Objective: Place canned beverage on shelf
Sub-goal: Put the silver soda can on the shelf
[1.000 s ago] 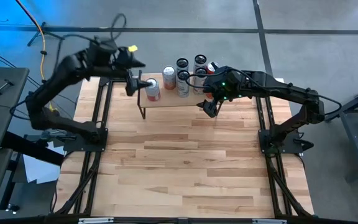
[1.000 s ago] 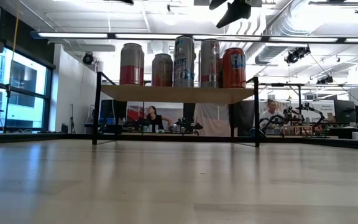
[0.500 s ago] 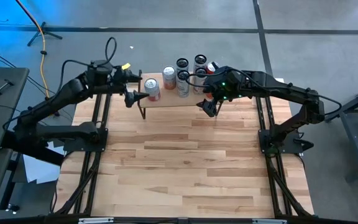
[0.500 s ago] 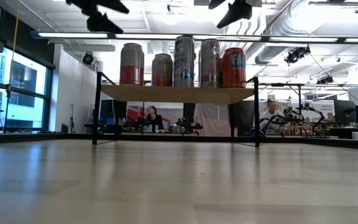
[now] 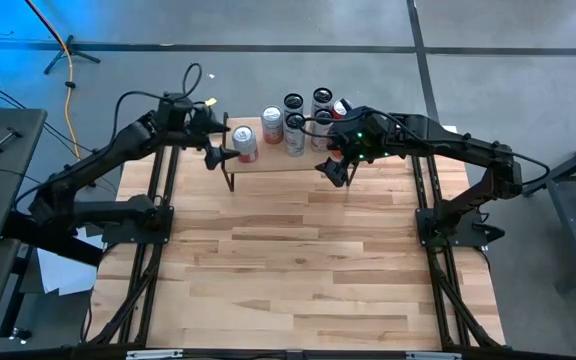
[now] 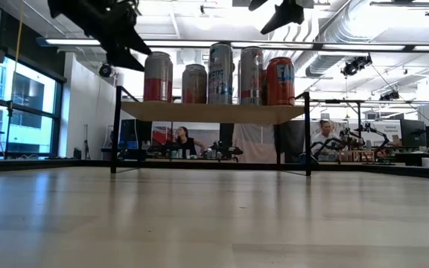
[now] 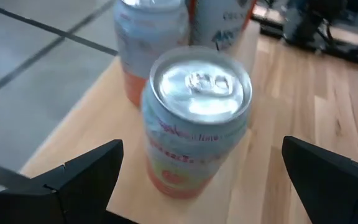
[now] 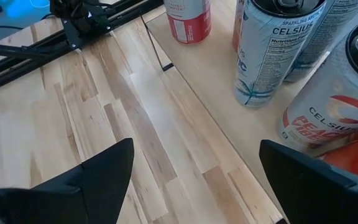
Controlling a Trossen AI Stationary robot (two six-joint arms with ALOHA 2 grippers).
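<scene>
We see the wooden table (image 5: 298, 260) bare in its near part, and at its far edge stands the shelf (image 5: 283, 160), a low riser with a light plank top and thin black legs. Just in front of the shelf's right part hangs our right gripper (image 5: 334, 170), above the table boards; its two dark fingers (image 8: 92, 180) stand wide apart with nothing between them, looking past the shelf edge at the tall cans. Our left gripper (image 5: 216, 148) hovers at the shelf's left end, close beside the orange-and-white can (image 5: 245, 143), and its fingers (image 7: 86, 177) are spread to either side of that can without touching it, so it holds nothing. That can (image 7: 194, 118) stands upright on the plank near its left end, on its own base, silver top facing up. Farther along the plank we count more upright cans: a second short one (image 5: 272, 124) just behind and right of the first, then taller ones with dark tops (image 5: 294, 122), and a red can (image 6: 280, 80) at the right of the row. In the low view all of them stand on the shelf top (image 6: 213, 112), with the left gripper (image 6: 121, 46) up beside the leftmost can (image 6: 158, 77). Beyond the table lies the room, where two seated people (image 6: 181, 140) show at benches far back.
</scene>
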